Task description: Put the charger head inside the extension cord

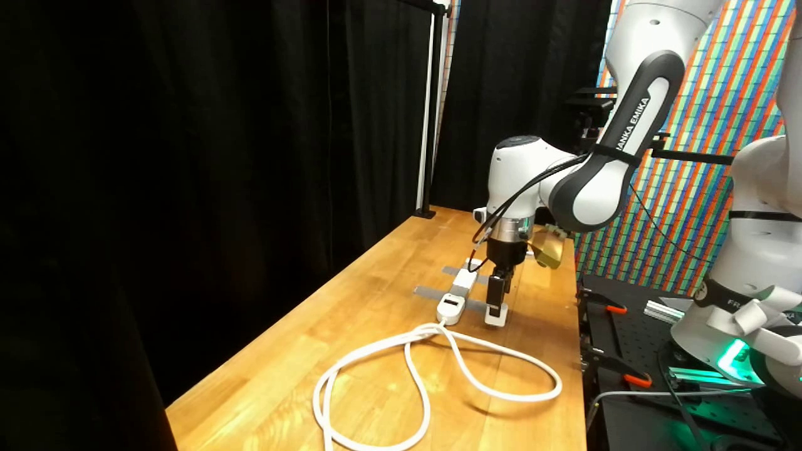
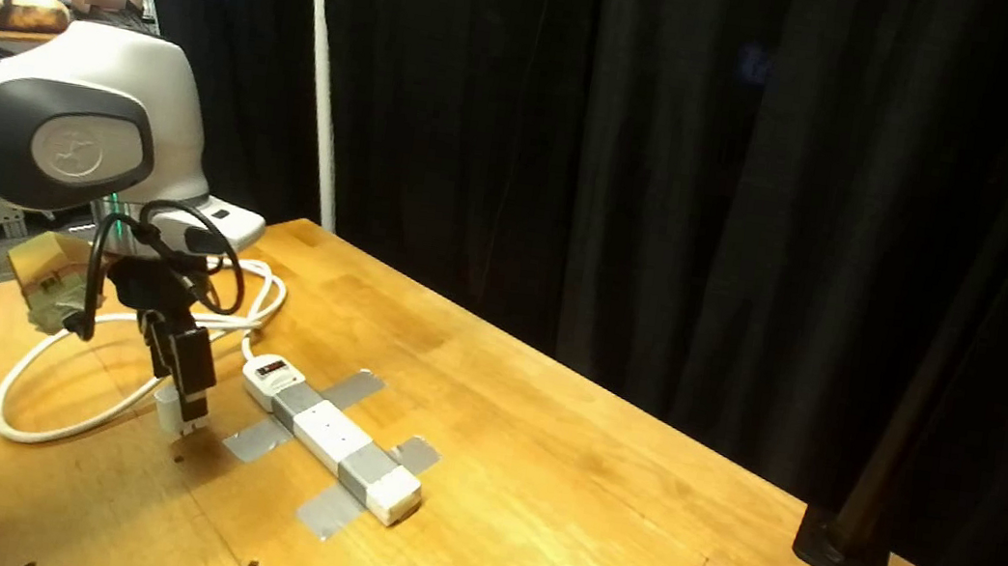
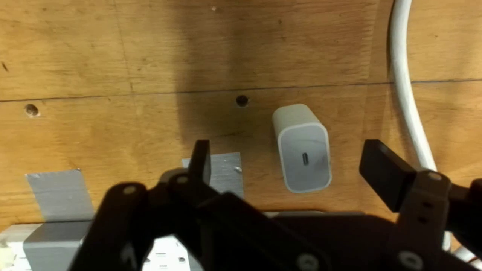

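Observation:
The charger head (image 3: 305,158) is a small white block standing on the table with its port facing up in the wrist view. It also shows low at the fingers in both exterior views (image 1: 495,318) (image 2: 170,411). My gripper (image 3: 289,162) is open above the charger head. One finger is on each side of it, with gaps visible on both sides. The extension cord (image 2: 333,431) has a white socket block taped to the table beside the charger head, and it also shows in an exterior view (image 1: 450,308). In the wrist view the gripper hides much of the block.
Grey tape strips (image 2: 258,439) cross the socket block and stick to the wooden table (image 2: 534,501). The cord's thick white cable (image 1: 418,401) lies in loops near the gripper. A black post base (image 2: 840,553) stands at the table's edge. Black curtains hang behind.

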